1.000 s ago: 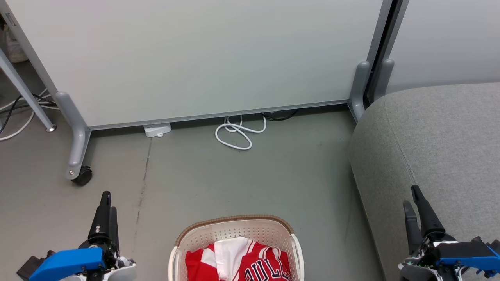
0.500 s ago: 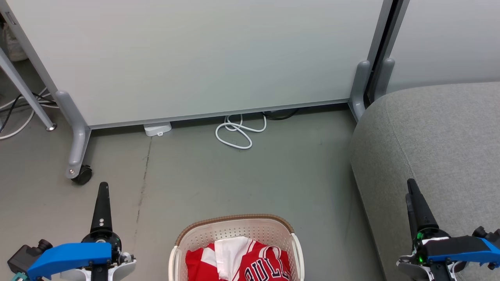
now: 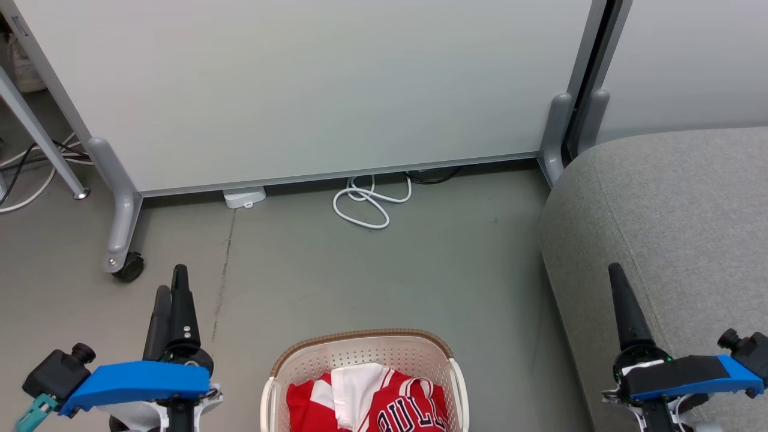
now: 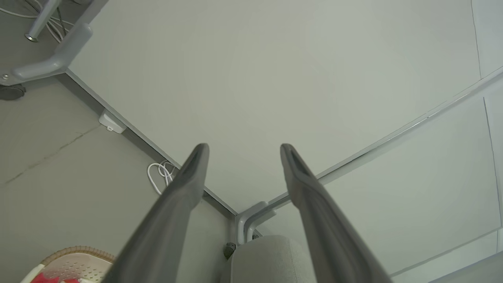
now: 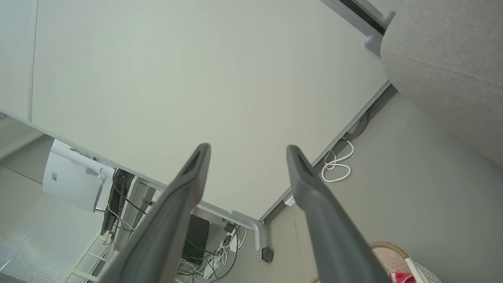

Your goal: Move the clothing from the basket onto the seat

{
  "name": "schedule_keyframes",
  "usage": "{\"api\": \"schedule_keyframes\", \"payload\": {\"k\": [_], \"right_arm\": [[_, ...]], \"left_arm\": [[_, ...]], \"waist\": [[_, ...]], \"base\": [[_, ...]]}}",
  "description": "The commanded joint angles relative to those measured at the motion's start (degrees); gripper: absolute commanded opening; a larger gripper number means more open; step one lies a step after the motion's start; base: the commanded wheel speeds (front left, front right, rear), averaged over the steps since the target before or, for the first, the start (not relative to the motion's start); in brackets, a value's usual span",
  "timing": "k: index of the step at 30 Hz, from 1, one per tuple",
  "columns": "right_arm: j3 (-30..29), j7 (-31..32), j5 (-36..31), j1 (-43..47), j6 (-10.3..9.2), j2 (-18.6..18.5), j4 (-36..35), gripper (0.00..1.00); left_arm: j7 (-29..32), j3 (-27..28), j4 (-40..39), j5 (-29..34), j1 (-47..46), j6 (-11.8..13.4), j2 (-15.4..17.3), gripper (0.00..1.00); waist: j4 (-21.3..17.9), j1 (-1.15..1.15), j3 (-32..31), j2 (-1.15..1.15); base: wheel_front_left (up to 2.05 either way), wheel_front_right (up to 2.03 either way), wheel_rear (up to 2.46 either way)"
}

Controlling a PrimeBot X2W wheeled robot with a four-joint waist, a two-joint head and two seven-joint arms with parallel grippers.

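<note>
clothing [image 3: 366, 402]: red heap inside the basket [image 3: 360, 336], at the bottom middle of the head view, partly cut off by the frame edge.
jersey [image 3: 414, 411]: black-and-white "bull" lettering faces up, on the heap's right side.
striped garment [image 3: 351, 387]: broad white band, seemingly folded over the jersey's left part; where one ends is hard to tell.
basket: on the grey floor [image 3: 372, 270], near the seat [image 3: 678, 210] and to its left, not touching it.
left gripper [image 4: 241, 147]: fingers spread apart, nothing between them, raised left of the basket.
right gripper [image 5: 247, 147]: fingers likewise parted and empty, by the seat's near edge.
partition panel [image 3: 300, 90]: behind, a coiled white cable [image 3: 366, 207] at its foot.
</note>
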Motion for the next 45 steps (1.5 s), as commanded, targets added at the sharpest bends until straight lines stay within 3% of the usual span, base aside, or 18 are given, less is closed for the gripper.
{"api": "schedule_keyframes", "payload": {"k": [1,24,45], "right_arm": [[0.7,-0.7,-3.2,-1.2,0.14,-0.3,-1.3,1.00],[2.5,-4.6,-23.9,-1.2,0.16,-0.4,-0.6,1.00],[4.1,-7.6,-36.9,-1.6,0.18,-0.5,0.3,1.00]], "left_arm": [[-0.7,-0.8,-1.4,3.8,-1.0,0.5,0.5,1.00],[-4.6,-6.2,-1.9,28.2,-0.6,2.6,1.8,1.00],[-7.7,-10.0,0.0,40.1,-0.5,5.1,3.6,1.00]], "waist": [[0.1,0.00,0.0,0.00],[0.4,0.00,0.0,0.00],[0.6,0.00,-0.1,0.00]], "base": [[0.00,0.00,0.00],[0.00,0.00,0.00],[0.00,0.00,0.00]]}}
